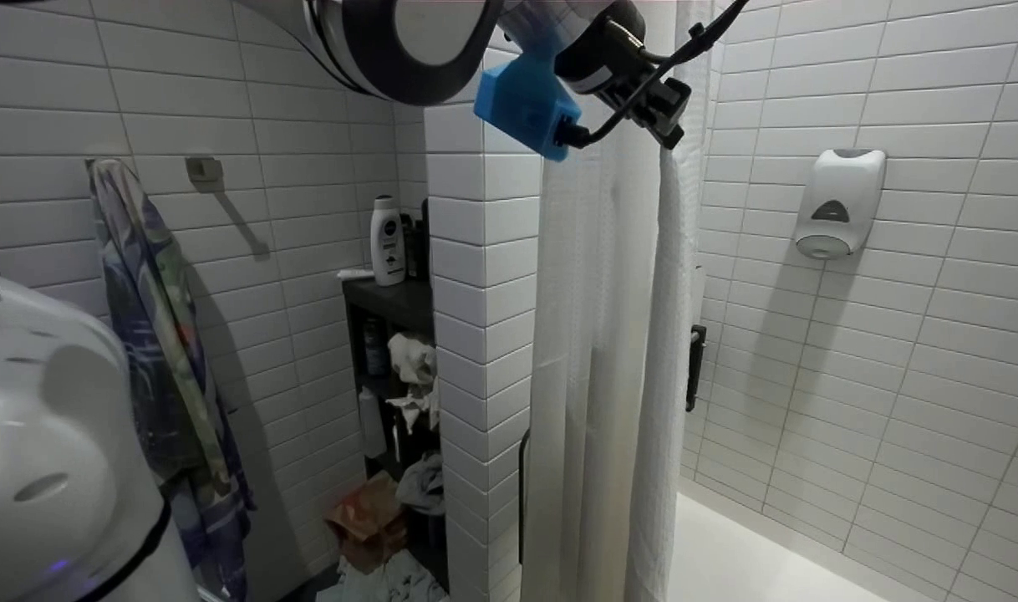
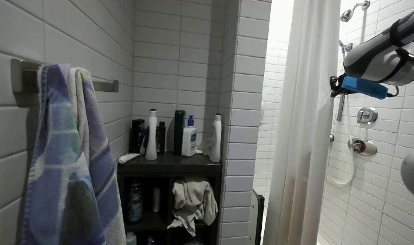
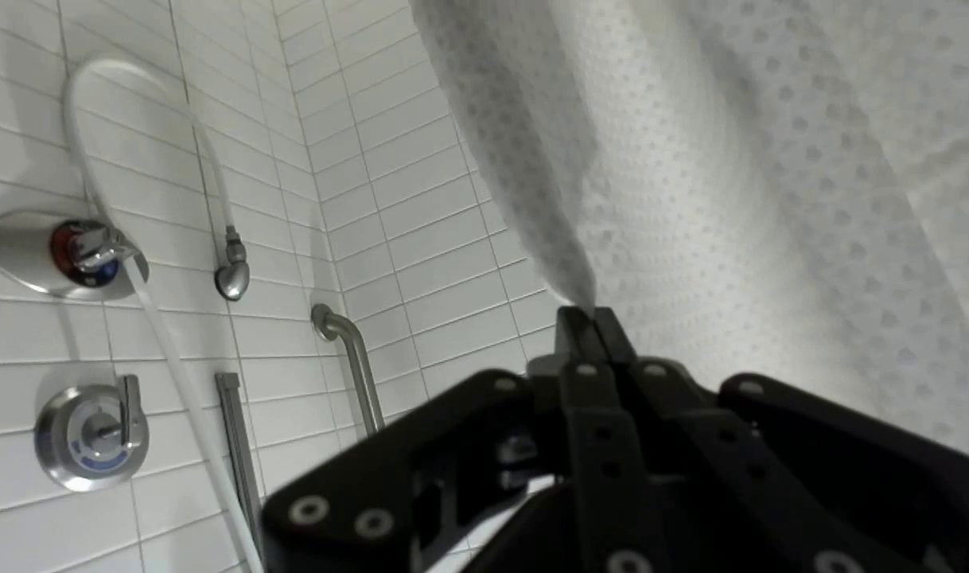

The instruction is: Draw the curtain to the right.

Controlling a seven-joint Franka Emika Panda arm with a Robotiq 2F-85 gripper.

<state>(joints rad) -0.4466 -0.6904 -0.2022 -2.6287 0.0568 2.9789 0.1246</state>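
White and rounded, the robot arm [image 1: 49, 435] bulks at the lower left in an exterior view and shows again along the top. The shower curtain [image 1: 597, 376] hangs in soft vertical folds just to the right of a white tiled column [image 1: 484, 351] in both exterior views, its lower end out of sight. Left of that column stands a black cubby shelf [image 2: 169, 167], with a blue-and-purple towel [image 2: 67, 170] draped over a towel bar [image 2: 106, 86] farther left. Closed, the end effector [image 3: 586, 313] pinches the curtain's edge in its jaws, where the fabric narrows to a tip in the wrist view. Off-white cloth [image 2: 193, 200] spills from the shelf's upper right cubby, and a white soap dispenser [image 1: 843, 205] is mounted to the right of the curtain. On top of the shelf stand a dark green bottle [image 2: 179, 132] and, just beside it, a blue-topped pump bottle [image 2: 189, 141]; a small white tube [image 2: 128, 158] lies at the left end.
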